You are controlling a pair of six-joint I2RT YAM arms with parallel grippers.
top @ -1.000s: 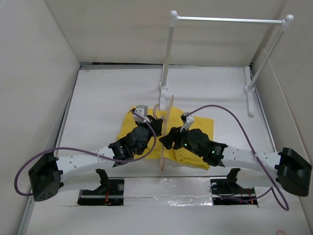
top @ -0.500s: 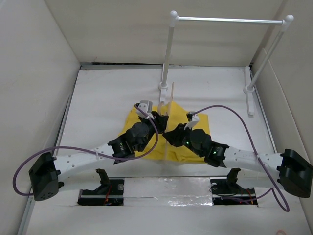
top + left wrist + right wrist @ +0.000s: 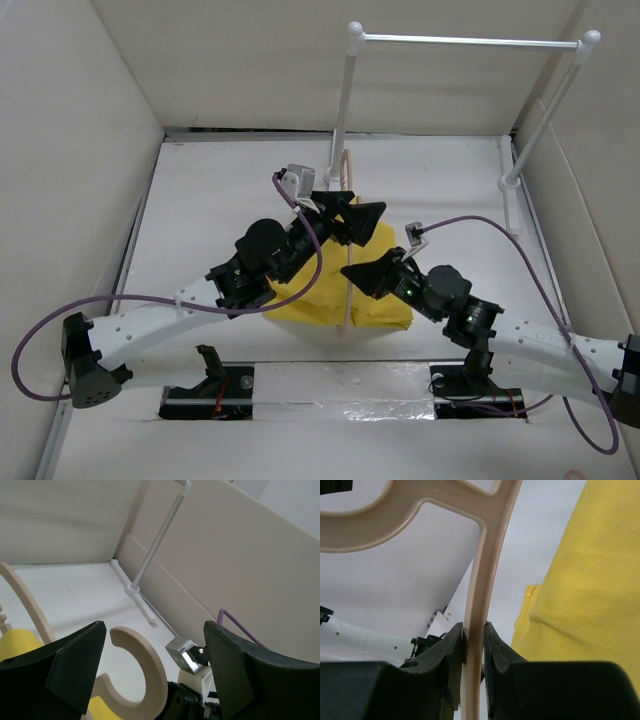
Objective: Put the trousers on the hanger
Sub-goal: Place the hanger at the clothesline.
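The pale beige hanger (image 3: 343,306) stands nearly on end over the table, its hook (image 3: 150,666) uppermost. My right gripper (image 3: 352,272) is shut on one slim arm of the hanger (image 3: 479,590), with both pads pressed against the wood (image 3: 474,645). My left gripper (image 3: 350,210) is open around the hook without touching it; its dark fingers (image 3: 75,662) stand well apart on either side. The yellow trousers (image 3: 315,298) are bunched beneath both arms, beside the hanger. In the right wrist view the trousers (image 3: 580,595) fill the right side.
A white metal rail (image 3: 470,40) on two posts stands at the back right; one post (image 3: 156,542) shows in the left wrist view. Cardboard walls (image 3: 80,150) close in the white table (image 3: 200,200) on three sides. Purple cables trail from both arms.
My left gripper has opened and let go of the hook. The right gripper closed on the hanger's arm. Both arms moved toward the back, and the hanger rose higher above the table.
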